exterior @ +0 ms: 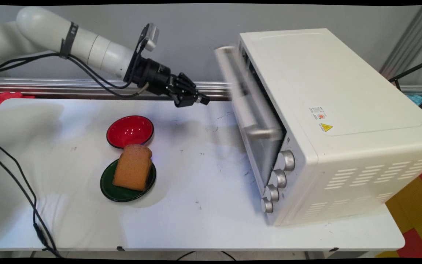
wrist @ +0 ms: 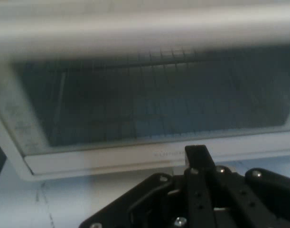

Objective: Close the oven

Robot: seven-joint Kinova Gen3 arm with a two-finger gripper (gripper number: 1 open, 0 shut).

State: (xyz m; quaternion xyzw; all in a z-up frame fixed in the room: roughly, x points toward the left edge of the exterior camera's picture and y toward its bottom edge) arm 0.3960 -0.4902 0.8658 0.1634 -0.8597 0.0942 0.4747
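Note:
My gripper (exterior: 202,99) hangs above the table's far side, pointing right at the white toaster oven (exterior: 335,121). Its fingers are shut with nothing between them, a short way left of the oven door (exterior: 258,121). The door leans out from the oven's top, partly open, and looks blurred along with its silver handle (exterior: 234,88). In the hand view my gripper (wrist: 198,154) faces the door's glass (wrist: 154,99), with the wire rack behind it and the handle (wrist: 145,28) across the top.
A slice of brown bread (exterior: 133,167) lies on a dark green plate (exterior: 109,187) left of centre. An empty red bowl (exterior: 129,131) sits just behind it. Four silver knobs (exterior: 278,178) line the oven's front. Black cables (exterior: 31,205) trail over the table's left side.

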